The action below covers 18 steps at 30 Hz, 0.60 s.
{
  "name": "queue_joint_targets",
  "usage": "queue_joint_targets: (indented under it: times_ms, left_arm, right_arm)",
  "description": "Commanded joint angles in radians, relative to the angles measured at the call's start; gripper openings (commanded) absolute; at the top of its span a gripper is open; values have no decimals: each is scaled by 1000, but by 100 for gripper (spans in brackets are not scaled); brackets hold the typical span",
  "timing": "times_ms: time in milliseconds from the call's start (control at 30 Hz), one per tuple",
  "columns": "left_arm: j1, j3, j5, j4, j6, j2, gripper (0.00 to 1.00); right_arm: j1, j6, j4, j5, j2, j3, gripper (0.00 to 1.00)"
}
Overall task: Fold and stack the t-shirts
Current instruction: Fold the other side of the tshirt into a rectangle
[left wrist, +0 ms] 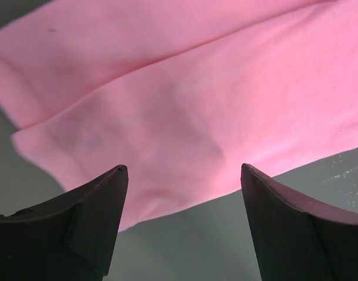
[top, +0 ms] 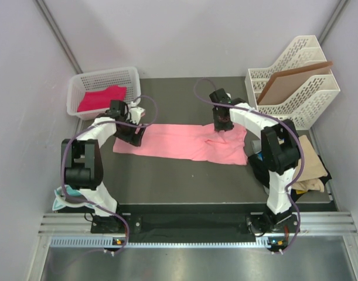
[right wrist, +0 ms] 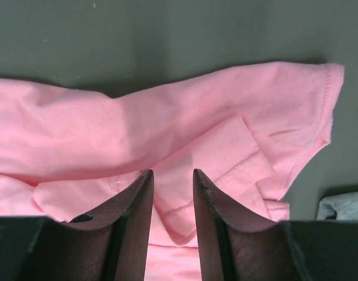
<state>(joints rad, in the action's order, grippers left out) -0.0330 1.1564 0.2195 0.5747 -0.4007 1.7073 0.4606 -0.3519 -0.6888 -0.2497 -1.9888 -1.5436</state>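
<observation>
The dark grey table [top: 179, 181] carries a salmon pink t-shirt [top: 184, 140], spread flat in a long band across its middle, with the cloth at its right end lying in folds. Past the shirt's left end, at the far corner, stands a white mesh basket [top: 105, 72]. Past its right end, at the other far corner, stands a white file rack [top: 310, 99]. Just right of the shirt's near right corner lies a heap of tan and black t-shirts [top: 312, 163] — at the table's edge, with a bit of blue cloth [top: 256, 157] showing between heap and shirt.
</observation>
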Motion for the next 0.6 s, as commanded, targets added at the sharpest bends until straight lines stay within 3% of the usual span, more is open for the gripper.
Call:
queue_joint_targets:
  times_ms: [0,567]
  left_arm:
    - [-31,-15,-12,-48,22,32,82]
    - [-30,-75,-63,-102,-1,69,82]
  right_arm:
    - [-10,-9,54,27,31,7,33]
    - [-25,-39,98,150,12,57,29]
